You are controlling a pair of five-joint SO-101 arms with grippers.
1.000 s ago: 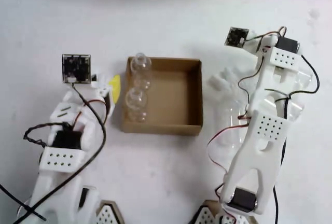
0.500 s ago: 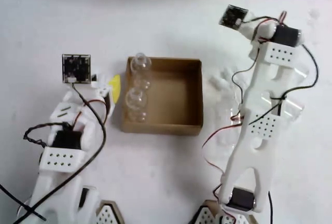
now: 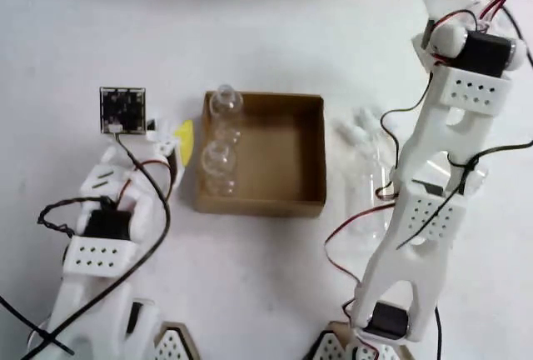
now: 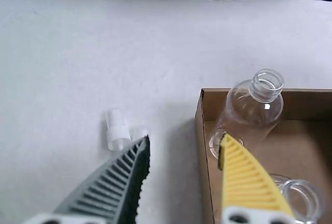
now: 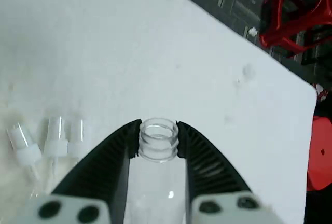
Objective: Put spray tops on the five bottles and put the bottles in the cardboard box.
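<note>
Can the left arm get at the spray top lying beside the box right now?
Probably yes. The left claw is open, and the spray top lies on the bare table just ahead of it, outside the cardboard box, with nothing between them.

- No text, label, number or sign is showing readably anywhere on the desk.
- The cardboard box [image 3: 265, 98] is showing plain brown walls.
- The clear bottle [image 5: 158, 149] in the right wrist view is showing no readable label.
</note>
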